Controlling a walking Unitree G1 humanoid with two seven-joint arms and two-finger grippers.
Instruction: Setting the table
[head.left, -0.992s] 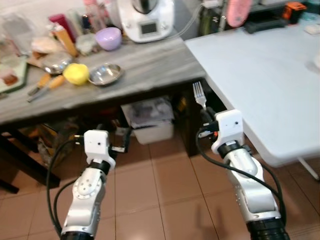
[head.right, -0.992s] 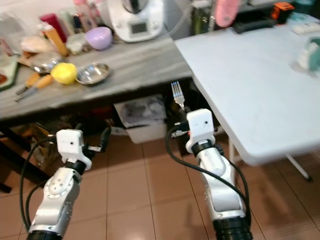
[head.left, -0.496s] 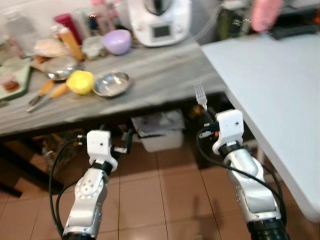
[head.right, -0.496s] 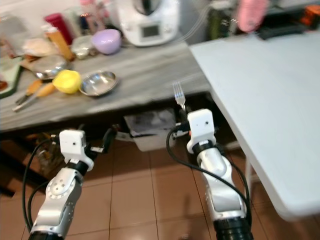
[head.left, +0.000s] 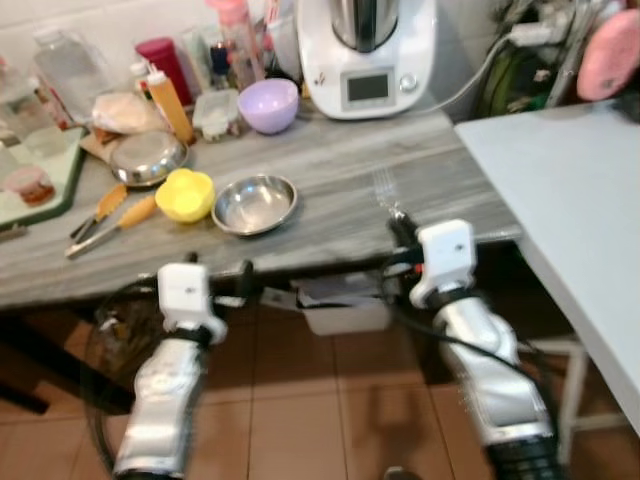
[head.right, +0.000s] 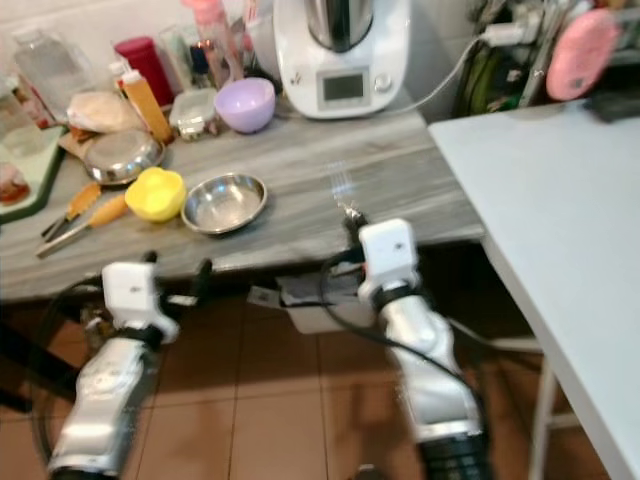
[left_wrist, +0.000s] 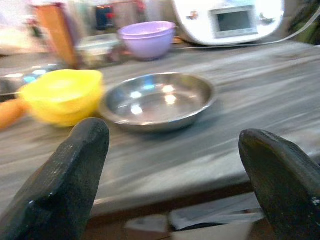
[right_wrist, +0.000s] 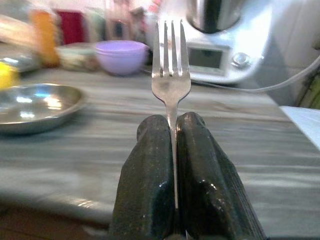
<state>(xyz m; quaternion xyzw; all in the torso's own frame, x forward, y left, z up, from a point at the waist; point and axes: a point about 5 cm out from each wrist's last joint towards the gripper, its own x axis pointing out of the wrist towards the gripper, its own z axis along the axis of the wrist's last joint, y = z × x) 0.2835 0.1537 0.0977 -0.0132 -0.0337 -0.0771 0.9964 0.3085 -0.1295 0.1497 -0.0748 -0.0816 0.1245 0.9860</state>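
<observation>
My right gripper (head.left: 397, 226) is shut on the handle of a silver fork (head.left: 385, 189), tines pointing forward, in front of the grey counter's (head.left: 330, 215) front edge. In the right wrist view the fork (right_wrist: 171, 65) points straight ahead from the shut fingers (right_wrist: 150, 165). Lower and to the left, my left gripper (head.left: 240, 282) is open and holds nothing. Its wrist view looks between both fingers (left_wrist: 65, 185) at a steel bowl (left_wrist: 157, 100) on the counter. The white table (head.left: 570, 190) lies to the right.
On the counter stand a steel bowl (head.left: 255, 203), a yellow bowl (head.left: 186, 193), a purple bowl (head.left: 268, 104), bottles, a steel lid (head.left: 148, 157) and a white kitchen machine (head.left: 365, 50). A bin (head.left: 345, 300) sits below on the tiled floor.
The view has swung left toward the counter, so the white table has slid to the right edge. The right gripper still holds the fork about level, pointing forward; the left stays open.
</observation>
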